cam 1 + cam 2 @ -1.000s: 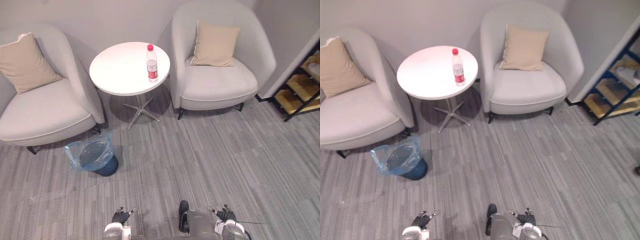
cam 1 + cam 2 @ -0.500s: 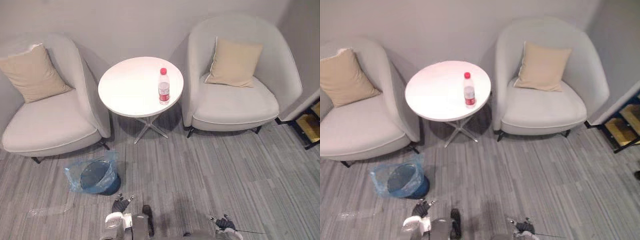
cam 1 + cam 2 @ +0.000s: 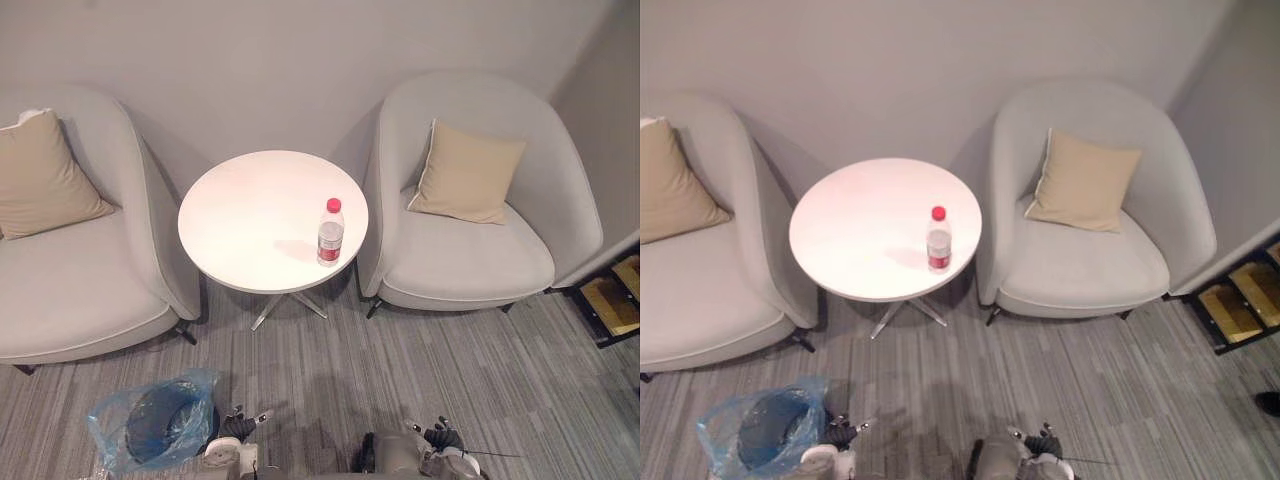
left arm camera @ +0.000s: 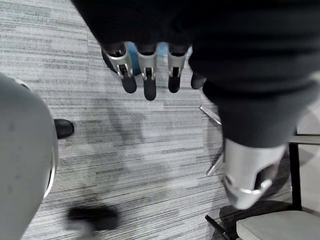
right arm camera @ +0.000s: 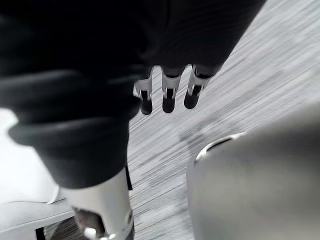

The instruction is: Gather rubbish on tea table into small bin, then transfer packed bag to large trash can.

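Bottle (image 3: 330, 232): clear plastic, red cap and red label, upright on the round white tea table (image 3: 250, 215), near the table edge that faces the right armchair (image 3: 470, 265).

Left hand (image 4: 145, 75): fingers hang straight and slack, with nothing between them and the thumb. Right hand (image 5: 167, 97): likewise loose and empty. In the eye views both hands sit low at the bottom edge, above the grey carpet (image 3: 480, 390) and well apart from the table.

Small bin (image 3: 155, 435): dark, lined with a blue translucent bag (image 3: 105, 430) whose rim spills over the edge. It stands on the carpet just beside the left hand, in front of the left armchair (image 3: 70, 290). Each armchair carries a tan cushion (image 3: 465, 172).

Handling (judged): the bottle is probably light; how full it is cannot be told. Its thin walls would yield under a hard squeeze, and the smooth film label may slip. Being tall and narrow, it would tip if nudged near the cap. The best hold is round the body at label height, fingers on one side and thumb opposite. The bag is limp film, best taken by its gathered rim.
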Motion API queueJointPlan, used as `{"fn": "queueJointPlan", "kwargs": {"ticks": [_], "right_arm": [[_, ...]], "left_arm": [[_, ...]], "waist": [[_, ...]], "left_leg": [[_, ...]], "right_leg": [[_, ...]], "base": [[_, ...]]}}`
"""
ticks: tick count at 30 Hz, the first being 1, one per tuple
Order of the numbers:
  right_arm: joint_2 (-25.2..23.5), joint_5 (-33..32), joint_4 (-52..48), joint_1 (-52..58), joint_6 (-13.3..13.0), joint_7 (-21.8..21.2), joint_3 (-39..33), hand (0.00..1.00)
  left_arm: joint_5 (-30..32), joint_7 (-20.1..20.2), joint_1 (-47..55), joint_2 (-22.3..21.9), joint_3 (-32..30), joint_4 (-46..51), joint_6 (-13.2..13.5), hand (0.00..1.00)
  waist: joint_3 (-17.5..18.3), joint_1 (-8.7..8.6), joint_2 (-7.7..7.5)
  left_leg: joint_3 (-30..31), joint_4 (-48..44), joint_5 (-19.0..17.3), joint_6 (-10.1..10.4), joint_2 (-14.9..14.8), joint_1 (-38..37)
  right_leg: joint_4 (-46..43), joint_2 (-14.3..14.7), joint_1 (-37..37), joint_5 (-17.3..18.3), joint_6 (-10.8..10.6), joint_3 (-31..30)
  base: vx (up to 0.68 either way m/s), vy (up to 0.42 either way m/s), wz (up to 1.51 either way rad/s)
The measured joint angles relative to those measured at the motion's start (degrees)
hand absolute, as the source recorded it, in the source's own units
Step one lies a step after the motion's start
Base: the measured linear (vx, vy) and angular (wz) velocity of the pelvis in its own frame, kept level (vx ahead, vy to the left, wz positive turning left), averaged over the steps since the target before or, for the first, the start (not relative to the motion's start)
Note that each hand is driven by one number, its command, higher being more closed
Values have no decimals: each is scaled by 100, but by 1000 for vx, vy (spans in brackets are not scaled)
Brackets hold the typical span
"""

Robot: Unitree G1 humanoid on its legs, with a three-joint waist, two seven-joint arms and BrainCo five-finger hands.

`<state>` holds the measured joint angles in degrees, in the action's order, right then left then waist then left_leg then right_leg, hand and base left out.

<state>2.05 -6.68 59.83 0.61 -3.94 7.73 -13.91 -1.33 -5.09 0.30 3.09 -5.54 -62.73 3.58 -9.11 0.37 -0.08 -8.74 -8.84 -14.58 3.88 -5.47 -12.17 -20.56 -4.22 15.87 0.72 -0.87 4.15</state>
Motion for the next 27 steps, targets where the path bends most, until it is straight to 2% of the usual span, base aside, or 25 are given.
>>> {"fn": "queueJointPlan", "kwargs": {"ticks": [2, 4, 6, 7, 8, 10, 12, 13, 14, 16, 20, 27], "right_arm": [[124, -21, 16, -3, 2, -4, -30, 0], [130, -20, -7, 1, -7, 4, -68, 0], [106, -20, -2, 62, 0, 13, -24, 0], [94, -23, 0, 87, 1, 17, 18, 0], [78, -29, -23, 144, -1, 29, 98, 0], [62, -66, -43, 179, -3, 53, 105, 0], [39, -73, -40, 179, 4, 100, 87, 0], [44, -70, -37, 185, 3, 110, 84, 0], [99, -72, -40, 196, 1, 117, 81, 0], [73, -48, -2, 187, 14, 119, 84, 0], [-10, 15, 28, 227, 12, 138, 94, 0], [112, 458, 95, 155, 1, 206, 526, 0]], "left_arm": [[5, 25, 38, -225, -95, -25, 23, 0], [7, 29, -29, -346, -253, -61, 6, 0], [8, 35, -130, -412, -339, 37, 9, 0], [7, 34, -148, -431, -384, 88, 7, 0], [7, 35, -131, -439, -405, 180, 10, 0], [8, 33, -125, -472, -403, 249, -1, 0], [8, 32, -154, -492, -399, 301, 0, 0], [8, 29, -151, -493, -382, 304, 2, 0], [8, 29, -132, -500, -320, 258, 2, 0], [4, 24, -122, -383, -160, 191, 2, 0], [37, 26, -143, -130, 62, 9, -8, 0], [258, 24, -77, 97, 402, -172, -16, 0]], "waist": [[76, 28, 268], [67, -70, 346], [17, -30, 277], [-32, 1, 197], [-15, 42, 145], [-3, 25, 135], [-19, 21, 75], [-15, 36, 80], [38, 33, 182], [99, 40, 94], [170, 24, -66], [201, 36, -9]], "left_leg": [[180, -50, 60, 79, -175, 42], [275, -315, 172, 224, -305, 128], [293, -1457, 257, 363, -485, 532], [288, -1963, 341, 428, -567, 742], [149, -2520, 372, 346, -737, 987], [-346, -2632, 181, 213, -904, 1192], [-710, -2112, -50, 163, -776, 1444], [-723, -1605, 17, 165, -646, 1443], [-650, -790, 498, 209, -500, 1414], [-629, -414, 592, 185, -266, 1186], [-523, -78, 639, 103, -3, 1019], [-300, 91, 670, 55, 67, 891]], "right_leg": [[-14, 135, -21, 263, 98, 120], [37, 138, -227, 411, 154, 358], [229, 136, -673, 579, 191, 571], [282, 119, -828, 641, 214, 660], [330, 101, -964, 725, 247, 734], [453, 60, -1140, 792, 236, 850], [533, -106, -1204, 733, 121, 915], [531, -154, -1215, 721, 63, 935], [530, -137, -1213, 737, -31, 939], [659, -191, -1314, 697, -194, 764], [1079, -302, -1577, 609, -282, 729], [1448, -265, -1888, 589, -268, 658]], "base": [[285, -203, 8], [259, -210, 55], [157, -184, 74], [72, -105, 53], [85, -86, 42], [118, -25, 36], [103, 59, 22], [91, 132, 7], [104, 150, -1], [158, 148, 2], [135, 126, 15], [97, 3, 12]]}}
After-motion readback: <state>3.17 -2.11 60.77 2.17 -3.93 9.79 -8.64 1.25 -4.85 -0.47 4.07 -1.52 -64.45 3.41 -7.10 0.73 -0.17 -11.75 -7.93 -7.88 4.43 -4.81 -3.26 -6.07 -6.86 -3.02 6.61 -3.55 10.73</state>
